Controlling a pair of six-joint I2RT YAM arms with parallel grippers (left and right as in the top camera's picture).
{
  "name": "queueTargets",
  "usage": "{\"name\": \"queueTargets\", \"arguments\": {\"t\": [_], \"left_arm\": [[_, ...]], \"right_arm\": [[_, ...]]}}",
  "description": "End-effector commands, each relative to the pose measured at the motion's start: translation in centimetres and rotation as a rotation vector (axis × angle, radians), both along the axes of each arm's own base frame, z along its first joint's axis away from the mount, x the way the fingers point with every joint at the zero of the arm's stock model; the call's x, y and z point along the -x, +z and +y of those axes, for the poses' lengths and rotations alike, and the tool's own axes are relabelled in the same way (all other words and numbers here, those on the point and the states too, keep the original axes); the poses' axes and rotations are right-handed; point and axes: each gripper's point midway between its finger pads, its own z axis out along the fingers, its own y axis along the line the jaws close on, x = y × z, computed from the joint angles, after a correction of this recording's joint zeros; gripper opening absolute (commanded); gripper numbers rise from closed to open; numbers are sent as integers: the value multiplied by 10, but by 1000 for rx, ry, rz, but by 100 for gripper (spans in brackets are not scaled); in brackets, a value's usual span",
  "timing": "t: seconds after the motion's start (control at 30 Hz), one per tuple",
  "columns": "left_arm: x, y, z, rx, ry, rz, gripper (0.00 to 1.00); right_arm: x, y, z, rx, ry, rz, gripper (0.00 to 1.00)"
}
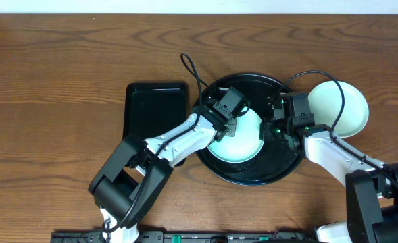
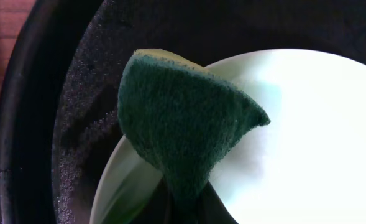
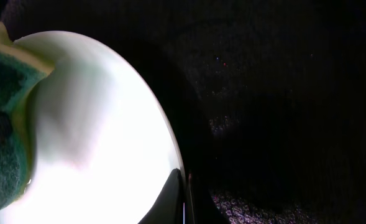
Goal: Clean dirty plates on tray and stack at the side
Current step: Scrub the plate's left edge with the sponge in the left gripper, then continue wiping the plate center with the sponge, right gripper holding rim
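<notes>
A pale mint plate [image 1: 242,143] lies tilted on the round black tray [image 1: 253,174]. My left gripper [image 1: 234,125] is shut on a folded green sponge [image 2: 183,124], which presses on the plate's [image 2: 307,137] near rim. From the other side my right gripper [image 1: 271,129] is shut on the plate's edge; its fingers [image 3: 170,202] pinch the rim of the plate [image 3: 96,137]. The sponge [image 3: 2,124] shows at the plate's far side in the right wrist view. Another pale plate [image 1: 340,108] rests on the table right of the tray; I cannot tell whether it is a stack.
A smaller rectangular black tray [image 1: 156,111] lies just left of the round one. The wooden table [image 1: 50,81] spreads to the left and back. Cables run from both wrists over the round tray's rim.
</notes>
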Motion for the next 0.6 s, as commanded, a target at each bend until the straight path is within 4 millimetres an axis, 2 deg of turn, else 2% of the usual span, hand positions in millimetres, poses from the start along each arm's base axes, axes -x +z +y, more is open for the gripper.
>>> {"name": "queueTargets", "arguments": {"t": [0.0, 0.2, 0.57], "left_arm": [[14, -23, 0, -9, -24, 81, 8], [27, -24, -15, 75, -67, 155, 8], [33, -24, -22, 110, -82, 185, 8]], "right_arm": [[3, -3, 5, -7, 24, 7, 1], [3, -3, 5, -7, 24, 7, 1], [3, -3, 5, -7, 24, 7, 1]]}}
